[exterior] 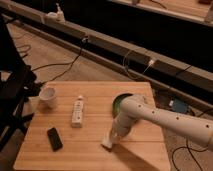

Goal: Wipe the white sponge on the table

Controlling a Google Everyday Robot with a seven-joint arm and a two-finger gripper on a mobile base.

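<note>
Gripper [111,138] pinched on sponge [106,145], pressing it to table [97,102] near front edge, right of phone [54,138]. Cup [48,96] and bar [77,111] well apart.

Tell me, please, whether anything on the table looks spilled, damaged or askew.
Nothing stands out. The white cup stands upright, nothing is spilled, and the pincer presses the white sponge on the table near its front edge.

A table [85,152] holds a cup [48,96] at the far left, a long bar [77,111] to its right, and a phone [54,138] nearer the front left. A bowl [118,101] sits right of centre, partly behind the arm [165,117]. The gripper [111,141] is down on the sponge [106,145], front centre.
</note>
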